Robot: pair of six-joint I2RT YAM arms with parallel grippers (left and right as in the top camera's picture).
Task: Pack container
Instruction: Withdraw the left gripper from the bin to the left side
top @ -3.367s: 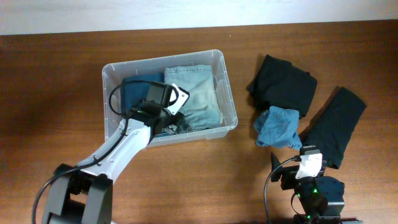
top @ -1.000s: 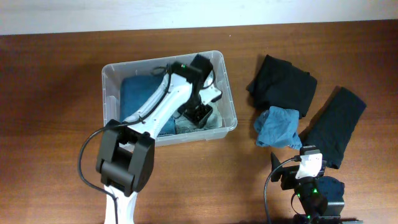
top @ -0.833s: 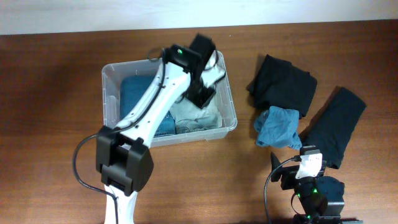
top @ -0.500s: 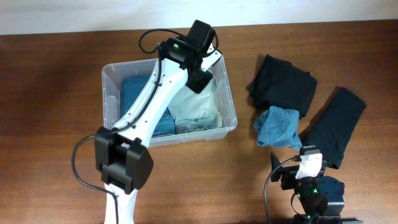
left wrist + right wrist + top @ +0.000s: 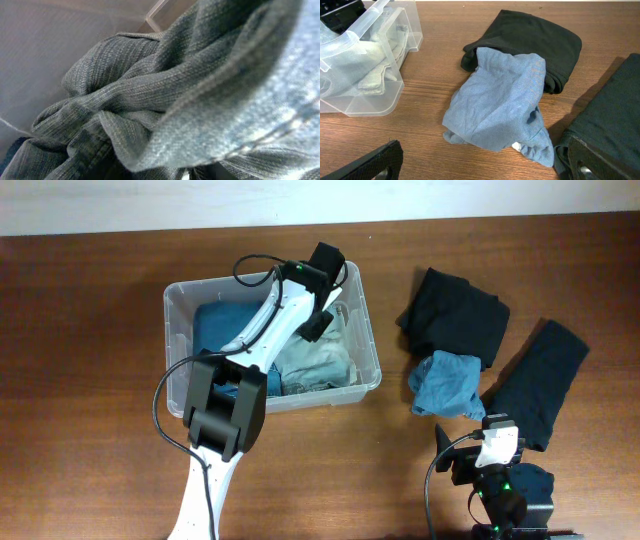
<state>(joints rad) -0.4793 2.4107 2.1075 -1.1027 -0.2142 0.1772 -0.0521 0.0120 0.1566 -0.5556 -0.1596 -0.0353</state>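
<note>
Sitting left of centre on the tabletop [image 5: 90, 380], the container [image 5: 369, 330] holds a blue garment [image 5: 215, 330] at left and a pale denim garment [image 5: 318, 362] at right. The left gripper [image 5: 316, 323], its jaws hidden in denim so I cannot tell their state, should press it flat below the rim. Right of the bin lie a far black garment [image 5: 455, 315], a light blue cloth [image 5: 447, 385] and a near black garment [image 5: 540, 380], with the right gripper [image 5: 482, 160] close by, jaws spread and empty.
</note>
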